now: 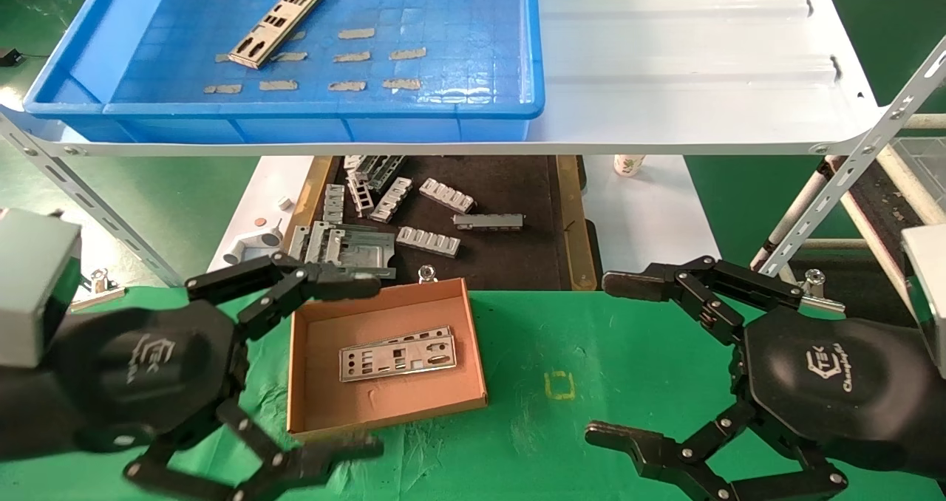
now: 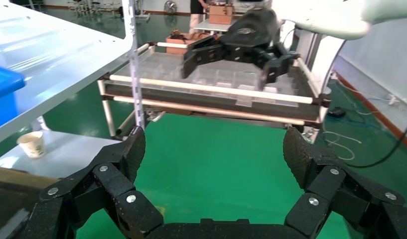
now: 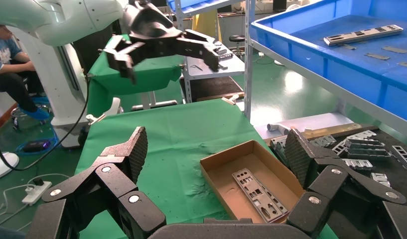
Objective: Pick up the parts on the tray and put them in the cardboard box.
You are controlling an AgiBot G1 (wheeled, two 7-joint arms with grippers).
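Note:
One silver plate lies in the blue tray on the upper white shelf; it also shows in the right wrist view, in the tray. The cardboard box sits on the green cloth below, with two overlapping silver plates inside; the box and plates show in the right wrist view too. My left gripper is open and empty, held over the box's left side. My right gripper is open and empty, to the right of the box.
A dark mat with wood-coloured rims behind the box holds several grey ribbed brackets. A paper cup stands under the shelf. Slanted shelf posts flank the work area. A yellow mark is on the cloth.

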